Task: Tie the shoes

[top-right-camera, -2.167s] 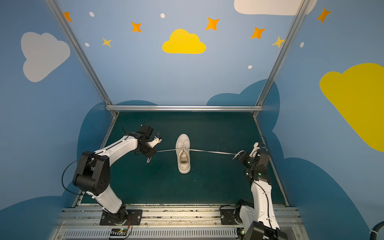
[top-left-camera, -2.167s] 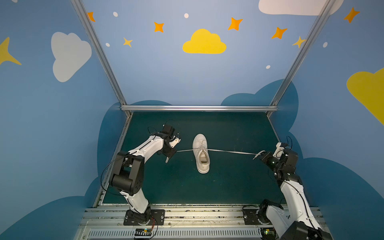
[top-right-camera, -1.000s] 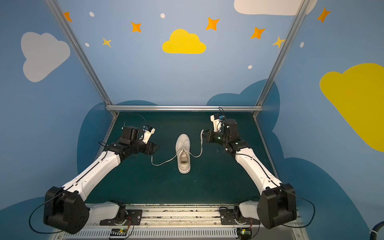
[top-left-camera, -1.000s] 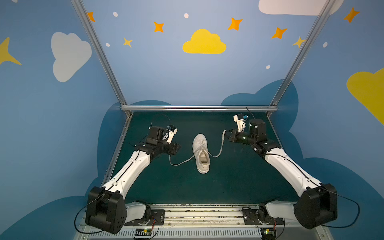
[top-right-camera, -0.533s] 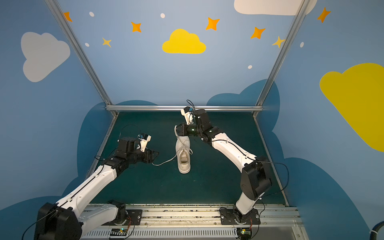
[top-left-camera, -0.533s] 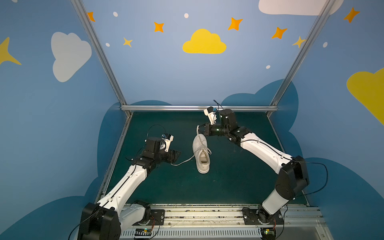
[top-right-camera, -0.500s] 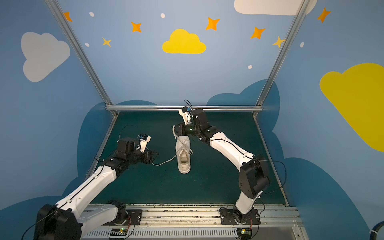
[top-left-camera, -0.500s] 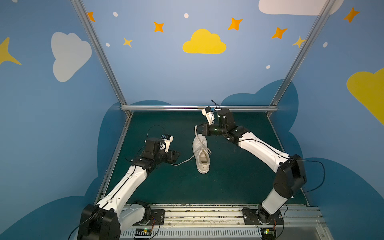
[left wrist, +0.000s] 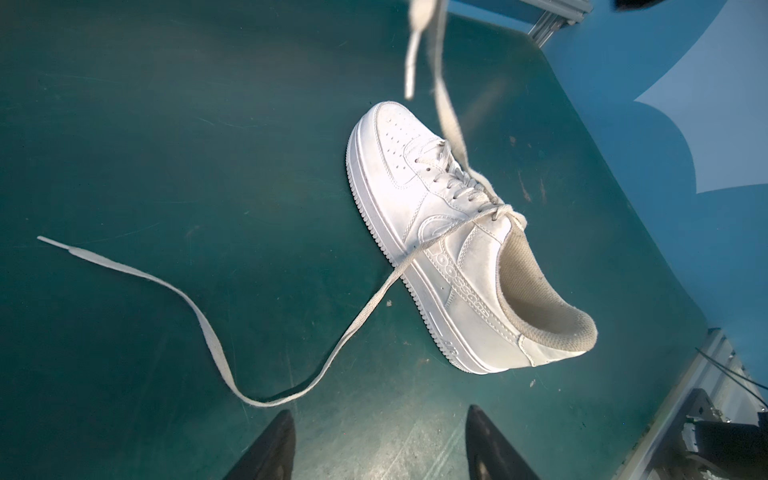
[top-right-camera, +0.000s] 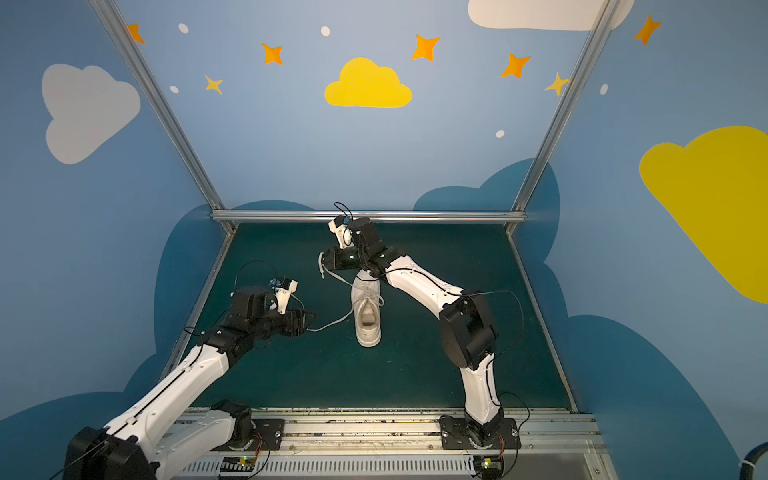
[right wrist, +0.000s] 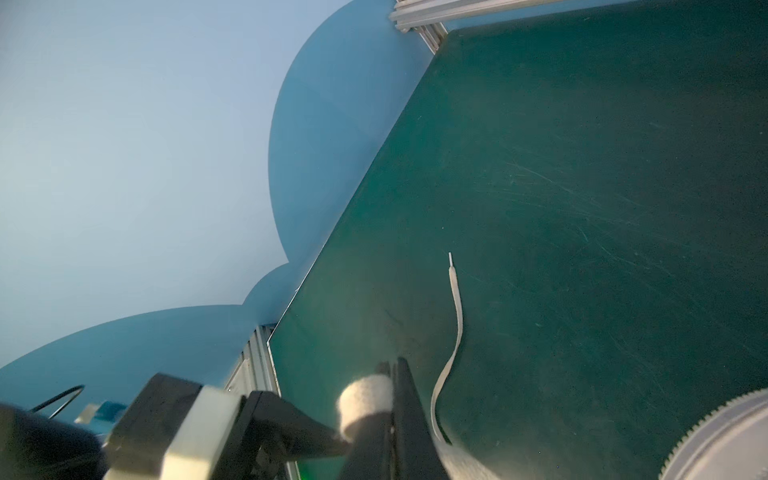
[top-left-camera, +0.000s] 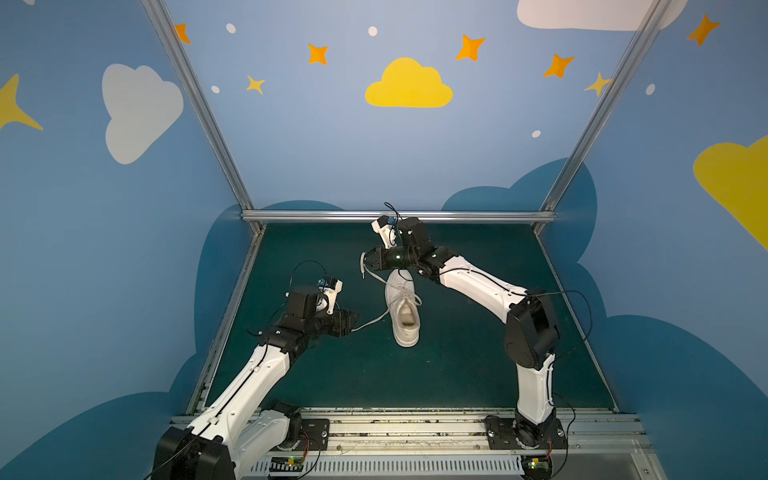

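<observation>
Mid-mat, the white sneaker (top-left-camera: 402, 309) sits toe to 12 o'clock, heel to 6, laces untied. R gripper (top-left-camera: 368, 261), pressed together on the raised lace (top-left-camera: 380, 276), holds it above the toe at approx. 11 o'clock, tail dangling. L gripper (top-left-camera: 353, 320), at the shoe's 8 o'clock, is spread w/ nothing between its fingers (left wrist: 274, 449).

Likely step: crossing the laces for the first knot. The next move prob. calls for the L gripper to drop and pinch the slack lace (left wrist: 375, 300).

The left wrist view shows that lace loose on the mat (left wrist: 166, 124), end free. In both top views it seems to end at the gripper. Only the right wrist view shows the pinch up close, w/ part of the shoe in the bottom right corner.
</observation>
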Tool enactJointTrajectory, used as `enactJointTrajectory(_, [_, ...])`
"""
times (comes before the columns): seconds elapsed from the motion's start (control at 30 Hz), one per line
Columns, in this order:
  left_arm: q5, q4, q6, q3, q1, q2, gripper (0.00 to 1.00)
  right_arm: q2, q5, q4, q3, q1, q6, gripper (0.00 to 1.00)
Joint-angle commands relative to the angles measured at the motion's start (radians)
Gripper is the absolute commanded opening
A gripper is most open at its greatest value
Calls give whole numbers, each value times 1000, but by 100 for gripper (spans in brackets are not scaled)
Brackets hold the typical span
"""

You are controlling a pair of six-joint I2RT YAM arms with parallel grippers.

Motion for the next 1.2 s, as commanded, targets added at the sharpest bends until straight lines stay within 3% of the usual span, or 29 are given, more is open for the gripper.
enactJointTrajectory(0.0, [9,-2,-15,-14,0,-30,65,58,40,-19,43,10,22,0])
enactJointTrajectory(0.63, [-5,-34,-17,-21,0,-72,66,331,51,-78,272,44,51,0])
enactJointTrajectory(0.83, [-5,-38,-17,-21,1,-74,66,387,72,-173,361,48,14,0])
enactJointTrajectory(0.87, [-6,-39,-17,-20,1,-74,66,393,80,-198,377,49,2,4])
enactJointTrajectory(0.93, [-6,-39,-17,-18,1,-74,67,393,96,-233,390,52,-20,24])
enactJointTrajectory(1.03, [-6,-38,-16,-17,1,-70,67,377,110,-258,381,56,-47,42])
enactJointTrajectory(1.17, [-5,-34,-16,-14,1,-61,67,347,134,-283,366,60,-85,53])
